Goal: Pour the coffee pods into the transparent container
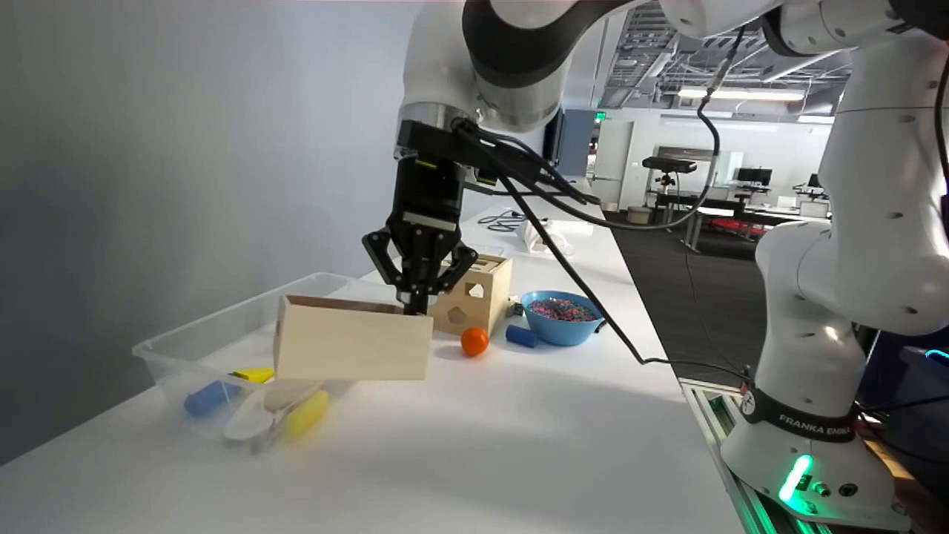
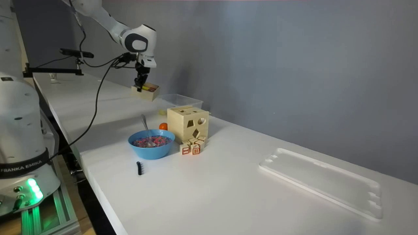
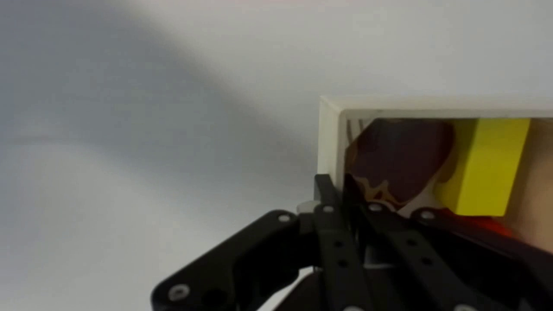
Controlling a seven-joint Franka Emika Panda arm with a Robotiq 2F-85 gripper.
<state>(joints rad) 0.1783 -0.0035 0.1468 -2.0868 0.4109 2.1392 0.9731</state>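
My gripper (image 1: 417,302) is shut on one end wall of a light wooden box (image 1: 352,343), which it holds above the table. The wrist view shows the fingertips (image 3: 339,185) on either side of that wall. Inside the box are the coffee pods: a dark brown piece (image 3: 402,157), a yellow one (image 3: 494,166) and some red (image 3: 486,222). The box (image 2: 143,94) also shows in an exterior view with yellow and reddish pieces inside. The transparent container (image 1: 237,310) stands on the table, partly hidden behind the box; its far end also shows in an exterior view (image 2: 183,99).
Blue, yellow and white pieces show in the container. Nearby are a wooden cube (image 1: 471,297) with cut-out holes, an orange ball (image 1: 474,341), a blue cylinder (image 1: 522,336) and a blue bowl (image 2: 152,152). Lettered blocks (image 2: 191,148) and a clear lid (image 2: 320,182) lie farther along.
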